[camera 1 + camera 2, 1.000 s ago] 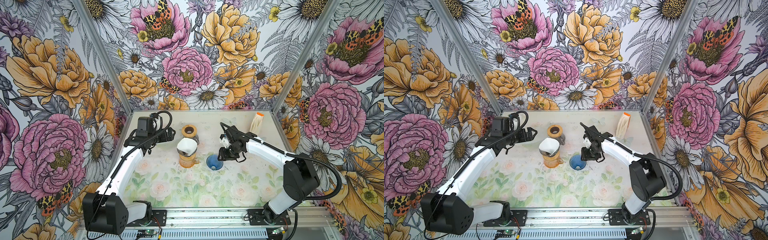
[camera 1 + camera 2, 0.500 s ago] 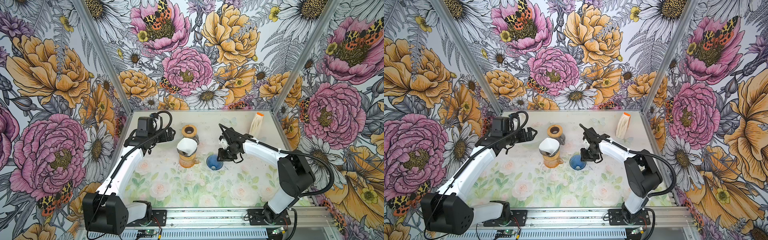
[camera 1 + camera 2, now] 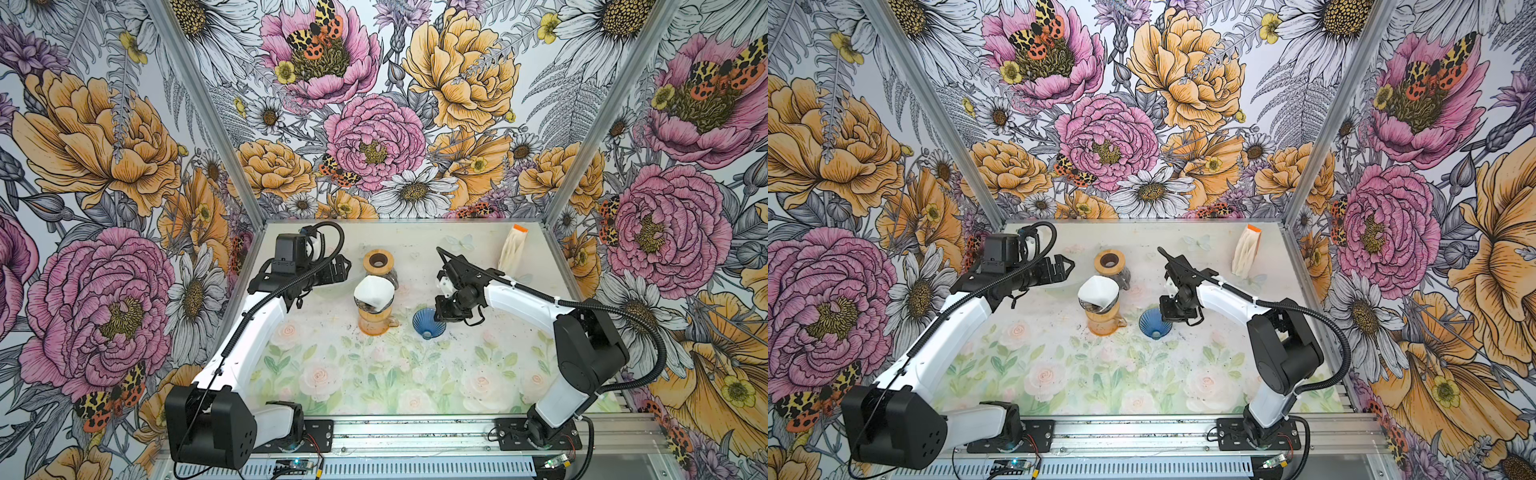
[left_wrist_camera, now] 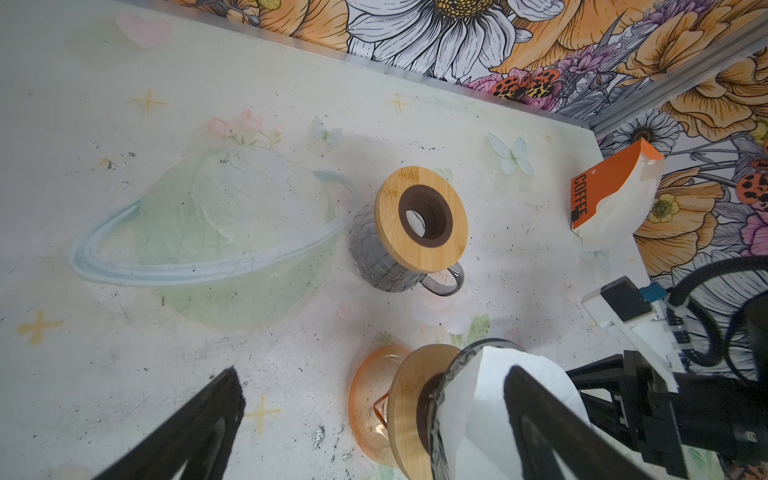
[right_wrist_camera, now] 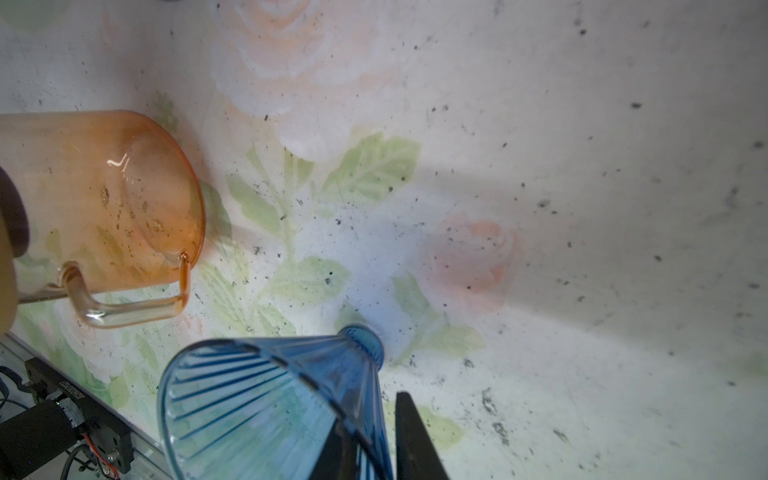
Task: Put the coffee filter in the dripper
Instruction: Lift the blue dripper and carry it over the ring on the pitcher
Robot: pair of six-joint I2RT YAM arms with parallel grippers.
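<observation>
My left tool (image 3: 341, 270) hangs at 10 o'clock from the orange jug (image 3: 374, 326), jaws wide apart, holding nothing. The white paper filter (image 3: 374, 291) sits in the clear dripper (image 3: 371, 306) on top of that jug. At 3 o'clock from the jug, a blue dripper (image 3: 428, 326) stands upright on the worktop (image 3: 374, 374). My right tool (image 3: 439, 319) straddles its rim, 1 finger inside and 1 outside, jaws narrow. I cannot tell whether they pinch it. A grey mug (image 3: 379, 262) stands at 12 o'clock.
</observation>
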